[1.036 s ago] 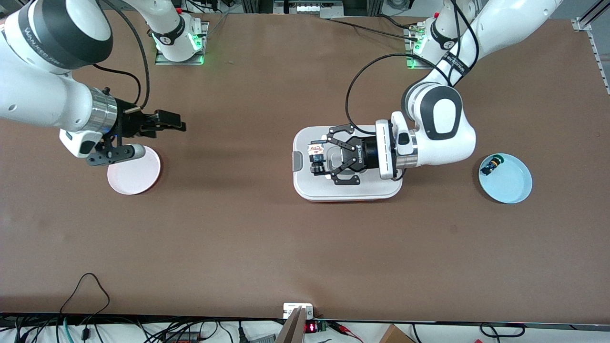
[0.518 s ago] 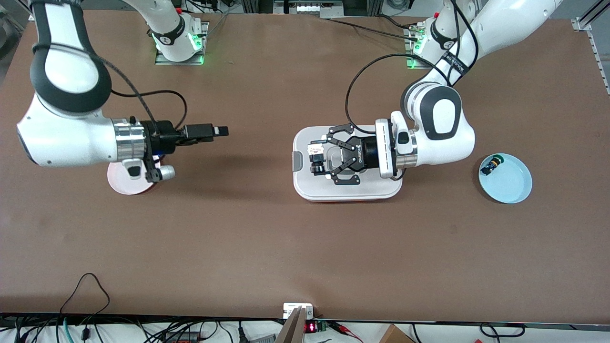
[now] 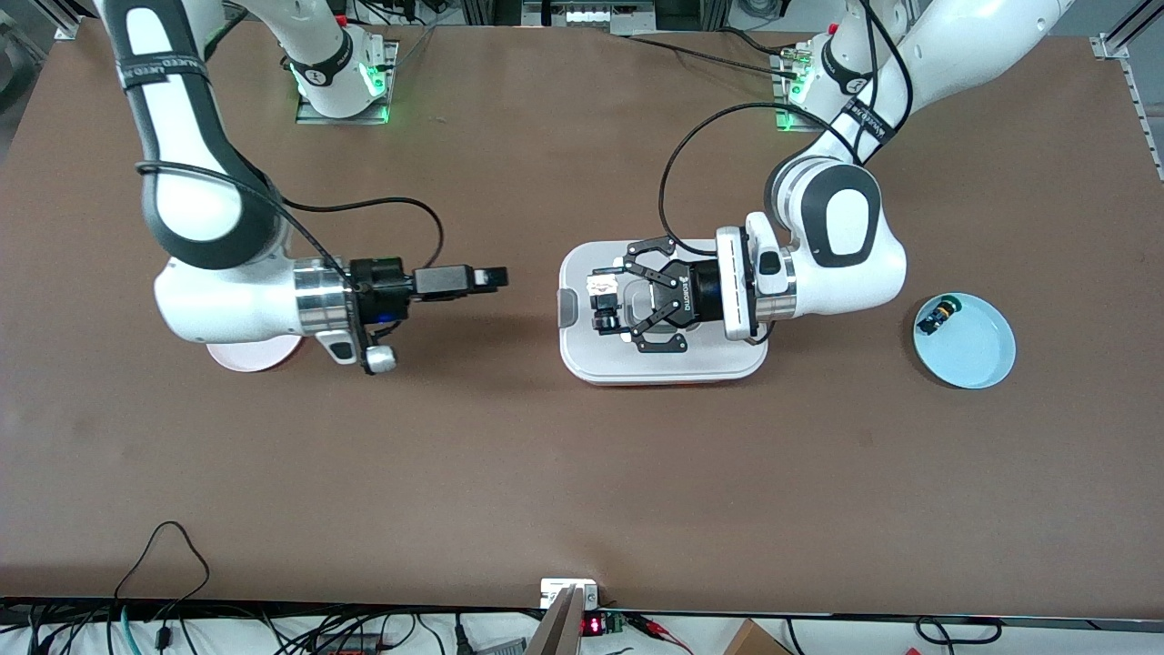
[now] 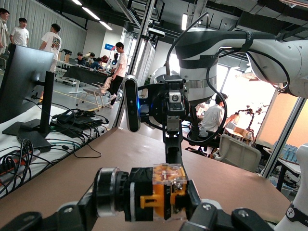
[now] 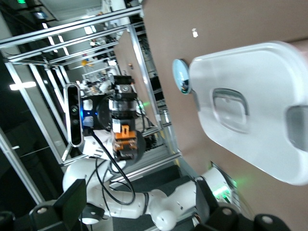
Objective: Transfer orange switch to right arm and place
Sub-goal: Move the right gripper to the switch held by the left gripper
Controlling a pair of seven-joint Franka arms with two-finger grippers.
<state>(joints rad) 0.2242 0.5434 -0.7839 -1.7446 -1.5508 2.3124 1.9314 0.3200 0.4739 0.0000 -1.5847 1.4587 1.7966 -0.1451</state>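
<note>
My left gripper (image 3: 603, 305) is shut on the orange switch (image 3: 604, 293) and holds it sideways, high above the white lidded box (image 3: 673, 364). In the left wrist view the switch (image 4: 154, 192) lies across between the jaws, black body with an orange block. My right gripper (image 3: 496, 277), on the arm with the silver wrist, is open and points level at the switch from the right arm's end, a short gap away. It shows head-on in the left wrist view (image 4: 173, 144). The right wrist view shows its fingers (image 5: 72, 204) wide apart, the switch (image 5: 122, 132) ahead.
A pink plate (image 3: 241, 355) lies mostly hidden under the right arm. A light blue plate (image 3: 973, 355) toward the left arm's end holds a green-capped switch (image 3: 937, 316). The box has a grey latch (image 3: 567, 309) at its end facing the right gripper.
My right arm has swung from over the pink plate toward the middle; its gripper now points at the switch near the box's end. The left arm and switch have not moved.
</note>
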